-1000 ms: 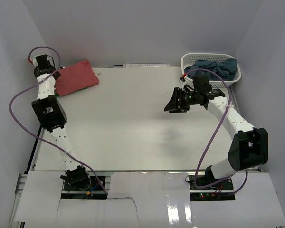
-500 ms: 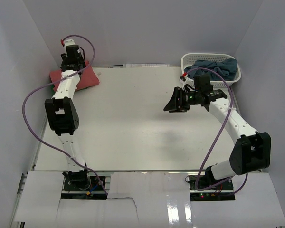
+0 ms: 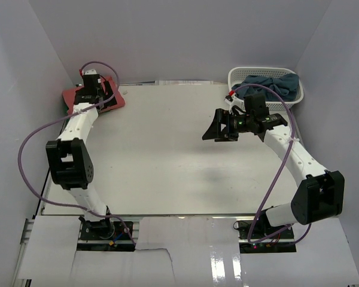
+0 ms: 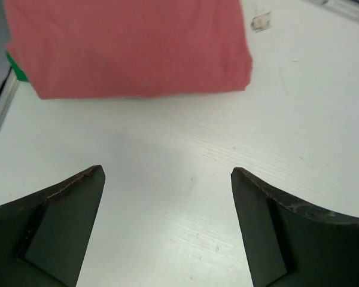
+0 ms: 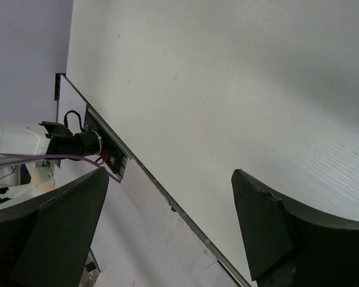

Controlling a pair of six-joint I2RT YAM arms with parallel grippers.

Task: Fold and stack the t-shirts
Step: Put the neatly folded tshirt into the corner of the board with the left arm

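A folded salmon-red t-shirt (image 3: 72, 95) (image 4: 125, 48) lies at the table's far left corner, with a sliver of a green t-shirt (image 4: 15, 66) showing under its left edge. My left gripper (image 3: 107, 100) (image 4: 167, 173) hovers at the shirt's table-side edge, open and empty, with bare table between its fingers. Grey-blue t-shirts (image 3: 269, 84) are heaped in the white basket (image 3: 236, 75) at the far right. My right gripper (image 3: 218, 128) (image 5: 167, 173) hangs open over the right middle of the table, holding nothing.
The left arm's purple cable (image 3: 33, 137) loops out toward the left wall. The right arm's base and cable (image 5: 72, 140) show past the table's near edge (image 5: 167, 200). White walls close in on three sides.
The left arm swung right to the red shirt's table-side edge. Both grippers opened wider. The right gripper barely moved.
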